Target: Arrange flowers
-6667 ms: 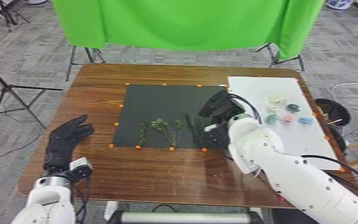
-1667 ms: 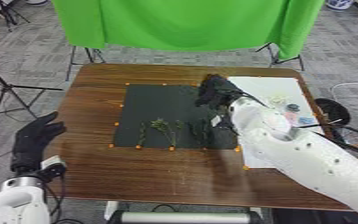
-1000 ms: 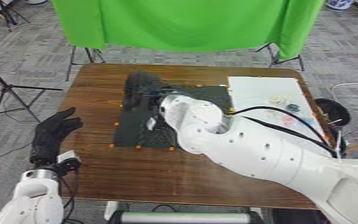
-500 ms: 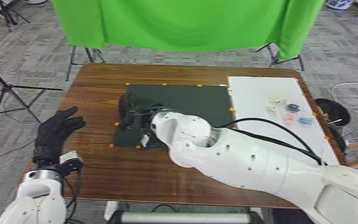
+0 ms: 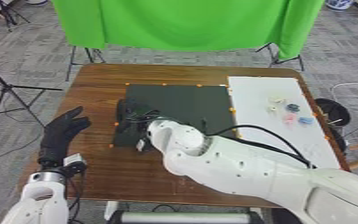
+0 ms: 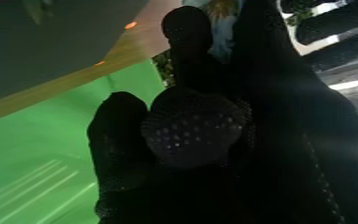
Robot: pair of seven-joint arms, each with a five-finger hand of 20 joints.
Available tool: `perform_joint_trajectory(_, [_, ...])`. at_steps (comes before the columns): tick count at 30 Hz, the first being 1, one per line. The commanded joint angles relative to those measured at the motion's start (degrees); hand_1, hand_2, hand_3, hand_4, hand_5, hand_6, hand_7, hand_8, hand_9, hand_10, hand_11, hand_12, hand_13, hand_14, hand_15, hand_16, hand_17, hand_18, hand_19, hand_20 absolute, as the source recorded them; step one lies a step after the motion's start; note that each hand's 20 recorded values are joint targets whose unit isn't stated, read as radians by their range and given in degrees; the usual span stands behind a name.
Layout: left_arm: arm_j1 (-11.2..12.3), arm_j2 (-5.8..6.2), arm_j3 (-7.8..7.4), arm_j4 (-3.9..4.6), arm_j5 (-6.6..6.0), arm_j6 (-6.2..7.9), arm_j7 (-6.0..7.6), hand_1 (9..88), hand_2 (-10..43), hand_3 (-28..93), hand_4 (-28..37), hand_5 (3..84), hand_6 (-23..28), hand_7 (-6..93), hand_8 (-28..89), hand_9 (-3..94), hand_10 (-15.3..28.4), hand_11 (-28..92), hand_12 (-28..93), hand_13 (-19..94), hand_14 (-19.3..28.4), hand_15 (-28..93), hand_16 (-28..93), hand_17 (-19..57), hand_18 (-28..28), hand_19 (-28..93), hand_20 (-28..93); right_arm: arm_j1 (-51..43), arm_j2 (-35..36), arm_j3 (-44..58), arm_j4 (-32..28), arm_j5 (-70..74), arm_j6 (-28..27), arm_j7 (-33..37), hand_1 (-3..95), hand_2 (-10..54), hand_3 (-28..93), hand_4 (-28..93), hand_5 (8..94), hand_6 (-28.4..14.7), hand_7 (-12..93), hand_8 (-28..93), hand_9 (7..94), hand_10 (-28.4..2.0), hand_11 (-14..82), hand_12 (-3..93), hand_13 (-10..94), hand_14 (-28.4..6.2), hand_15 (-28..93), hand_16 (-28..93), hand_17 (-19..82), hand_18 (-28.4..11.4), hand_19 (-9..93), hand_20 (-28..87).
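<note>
- The right hand (image 5: 131,111) blurred darkly into the black mat (image 5: 180,95), over its left part; its arm covered much of the mat's near side.
- A bit of dark greenery (image 5: 204,122) showed past that arm (the rest was hidden).
- In the right wrist view, a speckled green patch (image 6: 163,67) lay against the black glove, too dim to name.
- How far open the right hand was, or whether it held anything, I couldn't tell.
- The left hand (image 5: 62,131), near the table's (image 5: 95,90) left edge, was loosely open and empty.
- Flower heads (image 5: 292,107) lay on the white sheet (image 5: 255,135), at right.
</note>
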Motion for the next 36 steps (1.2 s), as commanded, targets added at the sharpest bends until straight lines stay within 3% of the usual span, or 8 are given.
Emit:
perform_joint_trajectory(1, [0.17,-0.85,0.24,0.11,0.28,0.25,0.86,21.8,-8.5,69,-28.3,47.8,2.0,13.4,-8,51.1,13.8,22,12,41,17.4,22,0,9.9,12.8,8,18,-0.27,-1.08,-0.55,2.30,-2.42,2.61,1.07,64.8,-9.5,61,-15,80.1,0.7,23,6,90.6,-9.3,5.7,32.4,94,-1.6,57,32,68,-9.2,93,47])
perform_joint_trajectory(13, [0.72,-1.17,-0.29,0.32,0.91,-2.18,1.10,23.3,-9.5,69,-28.3,47.1,2.2,13.6,-8,50.6,13.4,22,13,41,17.3,24,1,9.1,13.0,8,19,-0.59,-0.24,0.10,2.79,-3.15,-0.90,2.35,62.8,-9.5,62,-15,77.3,1.1,21,5,86.5,-10.7,3.6,28.8,94,-1.5,56,32,68,-9.2,93,46])
perform_joint_trajectory(19, [0.69,-1.13,-0.42,0.35,1.04,-2.50,0.75,23.3,-9.5,68,-28.3,46.6,2.0,13.8,-8,50.0,13.1,21,13,40,17.5,24,1,8.4,13.7,9,20,-0.93,0.17,0.52,1.69,-2.71,-2.59,2.79,60.1,-9.5,62,-14,75.1,1.1,21,6,84.5,-10.9,3.8,29.2,93,-1.8,55,33,67,-9.6,93,45])
perform_joint_trajectory(25, [0.75,-1.00,-0.52,0.45,1.18,-2.93,0.46,23.4,-9.5,68,-28.3,46.0,1.5,14.0,-8,49.5,13.0,21,13,40,17.5,24,2,8.0,14.0,9,20,-0.18,0.87,0.65,0.04,-1.77,-5.18,2.93,52.2,-9.5,68,-15,65.2,2.7,20,1,75.3,-11.9,11.6,23.1,91,-2.1,56,32,66,-10.2,93,47])
perform_joint_trajectory(28, [0.75,-0.98,-0.49,0.42,1.16,-2.95,0.33,23.3,-9.5,68,-28.3,45.9,1.5,14.1,-8,49.4,13.0,21,13,40,17.5,24,2,8.0,14.1,9,20,0.19,1.18,1.05,-0.60,-1.95,-7.08,3.13,49.1,-9.5,71,-15,62.8,3.7,21,-9,71.6,-12.5,15.7,17.8,90,-2.2,57,32,65,-10.2,93,48])
perform_joint_trajectory(36, [0.75,-0.76,-0.41,0.47,1.28,-3.30,0.14,23.5,-9.5,68,-28.3,45.7,1.1,14.1,-8,49.2,13.0,21,13,40,17.5,26,2,7.9,14.2,9,20,1.72,1.97,2.09,-1.17,-1.65,-11.70,3.96,45.0,-9.5,72,-15,57.3,4.6,18,-11,64.2,-12.6,14.4,17.2,88,-2.6,57,31,63,-10.9,93,48])
